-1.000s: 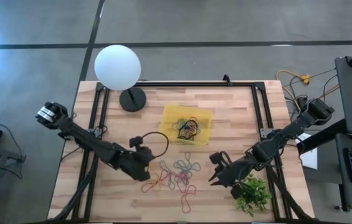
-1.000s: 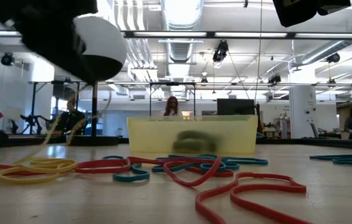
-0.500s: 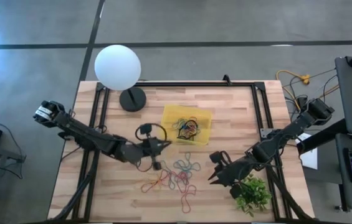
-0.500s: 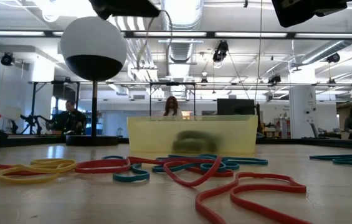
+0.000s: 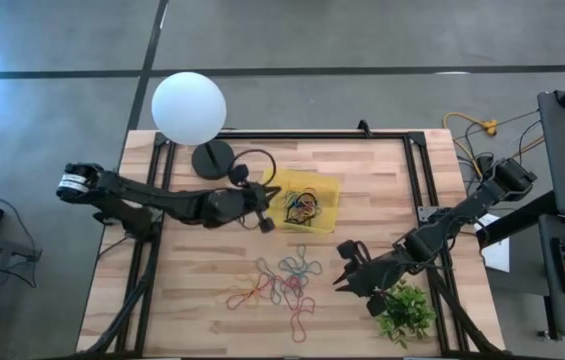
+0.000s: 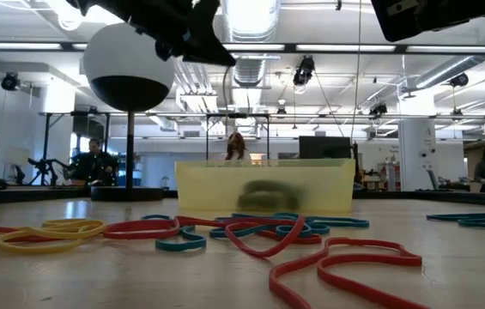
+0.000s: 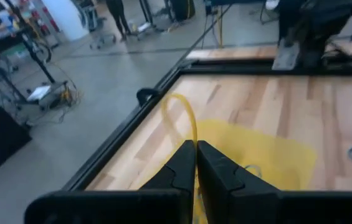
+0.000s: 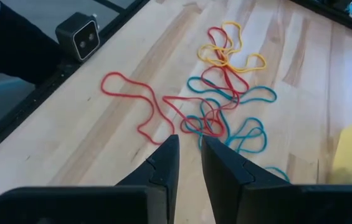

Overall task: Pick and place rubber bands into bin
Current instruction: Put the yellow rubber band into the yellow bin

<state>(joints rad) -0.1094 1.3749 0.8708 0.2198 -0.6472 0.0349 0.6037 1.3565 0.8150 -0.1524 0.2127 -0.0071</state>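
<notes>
The bin [image 5: 324,187] is a shallow yellow tray on the table's far middle, with several rubber bands [image 5: 302,205] inside; it also shows in the low view [image 6: 263,184] and the left wrist view [image 7: 256,155]. More rubber bands [image 5: 284,280] lie loose nearer the table's near edge, red, teal and yellow [image 8: 219,93] [image 6: 225,232]. My left gripper [image 5: 264,205] [image 7: 195,152] hangs over the bin's left edge, shut on a yellow band. My right gripper [image 5: 342,277] [image 8: 188,149] hovers right of the loose bands, open, with nothing between its fingers. My left gripper pinches a yellow rubber band [image 7: 189,121] between its two shut fingertips. The band's free loop stands out beyond the fingertips. It is lifted clear of the table, over the bin's left edge. The fingers slant down toward the table's right.
A white globe lamp [image 5: 189,108] [image 6: 128,64] stands at the far left corner. A small green plant [image 5: 405,312] sits beside my right gripper at the near right. A small black block [image 8: 80,34] sits on the near frame. Black rails border the wooden top.
My left gripper has risen from the left side of the loose bands and swung toward the far edge and to the right, ending over the bin's left edge with the yellow band lifted clear. The right arm has kept still.
</notes>
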